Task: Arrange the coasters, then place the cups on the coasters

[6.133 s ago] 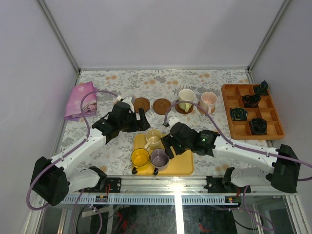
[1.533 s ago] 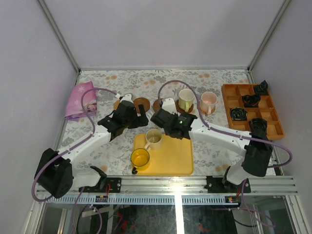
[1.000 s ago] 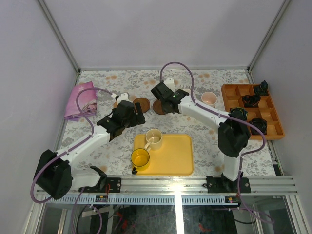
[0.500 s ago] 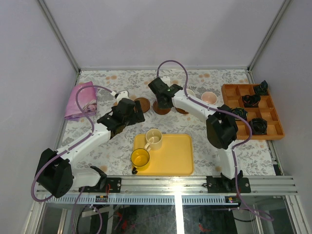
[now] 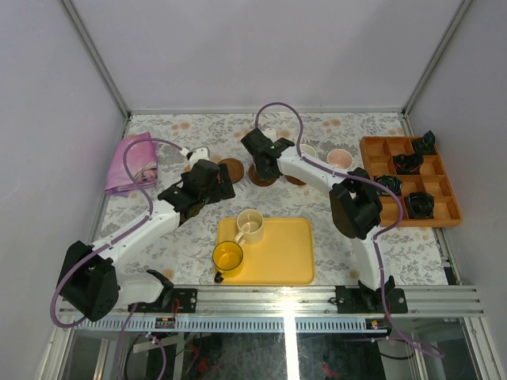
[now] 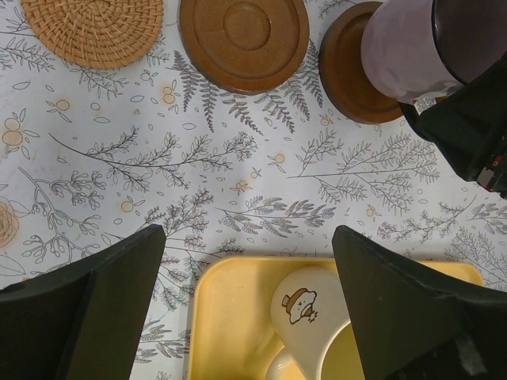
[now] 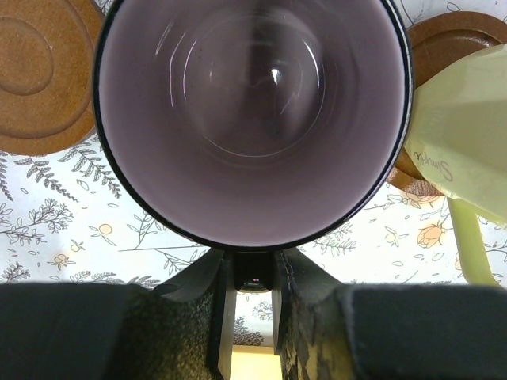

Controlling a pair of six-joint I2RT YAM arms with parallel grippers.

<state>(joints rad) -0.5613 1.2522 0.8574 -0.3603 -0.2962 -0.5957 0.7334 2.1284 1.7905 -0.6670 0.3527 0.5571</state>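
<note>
Purple-grey ceramic mug (image 7: 253,119) pinched at its near side by right pincer (image 7: 253,273), over dark brown round wooden coaster (image 6: 344,75); contact unclear. Left pincer (image 6: 247,237) spread wide above floral counter (image 6: 238,182), empty. Cream mug (image 6: 305,305) on flat yellow tray (image 6: 230,317) has a cartoon-face print. Pale yellow-green mug (image 7: 467,119) has cursive starting "Simp", rest unreadable.

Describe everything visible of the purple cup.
The purple cup is a glossy pale purple-grey mug with a dark rim, empty and upright. The fingers of the right gripper pinch its near side. It is over a dark brown coaster; whether it rests there is unclear. A pale cup stands close beside it.
</note>
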